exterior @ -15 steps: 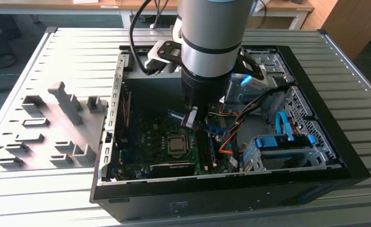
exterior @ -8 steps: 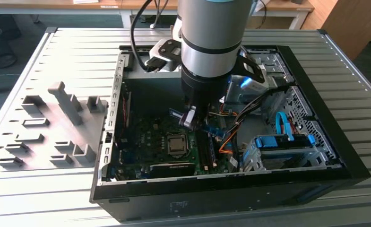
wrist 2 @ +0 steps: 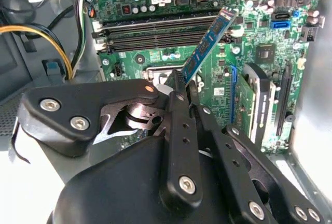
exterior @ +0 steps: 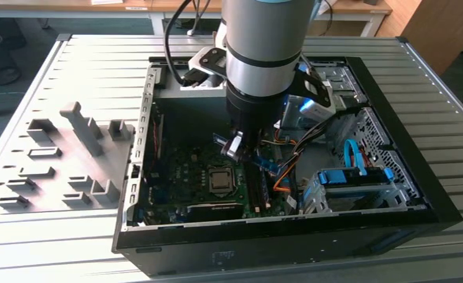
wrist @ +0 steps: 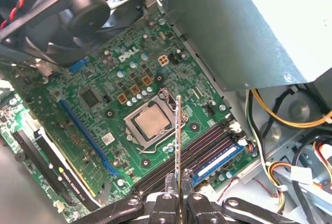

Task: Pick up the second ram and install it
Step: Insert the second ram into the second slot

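Currently the tool [wrist 2: 183,81] is clamping the second ram [wrist 2: 210,40] by the middle of its length, with its black fingers pressing on the stick's two flat faces, so the pick-up is reading as done. The stick is hanging inside the open computer case [exterior: 420,219], above the motherboard [wrist: 98,73] and roughly over the processor socket [wrist: 150,123]. It is near the bank of memory slots [wrist: 199,149] but not touching it. Install is looking unfinished, as no edge of the stick is sitting in a slot. Another blue stick [wrist: 218,163] is appearing seated in the slot farthest from the socket, and the dark slots beside it are standing vacant. On materials, the ram is showing as a thin, flat, rigid blue-green board, reduced to a pale line where it is seen edge-on in the first wrist view. The tool links are looking matte black, with bright screw heads. The motherboard is green and studded with small round capacitors, and the socket lid is square, bright metal. The case is sitting on a ribbed grey metal desk [exterior: 66,253], with the grey holder blocks [exterior: 74,127] standing at the exterior view's left of it.
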`<state>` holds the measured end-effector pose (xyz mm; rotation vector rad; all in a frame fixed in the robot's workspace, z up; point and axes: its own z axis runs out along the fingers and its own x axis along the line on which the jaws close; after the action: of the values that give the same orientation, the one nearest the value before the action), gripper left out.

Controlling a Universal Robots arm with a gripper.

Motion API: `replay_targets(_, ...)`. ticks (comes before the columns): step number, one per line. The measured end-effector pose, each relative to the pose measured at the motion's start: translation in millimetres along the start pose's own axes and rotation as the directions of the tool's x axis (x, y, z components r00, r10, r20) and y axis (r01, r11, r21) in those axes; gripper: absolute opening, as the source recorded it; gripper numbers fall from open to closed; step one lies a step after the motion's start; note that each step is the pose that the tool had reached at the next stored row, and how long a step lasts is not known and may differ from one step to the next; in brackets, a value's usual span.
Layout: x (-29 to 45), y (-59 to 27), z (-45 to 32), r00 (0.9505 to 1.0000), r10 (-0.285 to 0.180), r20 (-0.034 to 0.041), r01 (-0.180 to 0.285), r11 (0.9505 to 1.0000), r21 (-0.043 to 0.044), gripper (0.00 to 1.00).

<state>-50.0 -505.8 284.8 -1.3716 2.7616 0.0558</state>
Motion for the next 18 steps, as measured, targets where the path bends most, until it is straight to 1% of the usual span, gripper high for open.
replay_targets(5,0.0,0.0,0.1,0.9991,0.042,0.0003,-0.042,0.9991,0.0028,0.14)
replay_targets(9,0.0,0.0,0.2,0.9969,0.079,0.0007,-0.079,0.9969,0.0053,0.14)
replay_targets(14,0.0,0.0,0.3,0.9923,0.124,0.0012,-0.124,0.9923,0.0084,0.14)
replay_targets(18,0.0,0.0,0.5,0.9872,0.159,0.0019,-0.159,0.9871,0.0107,0.14)
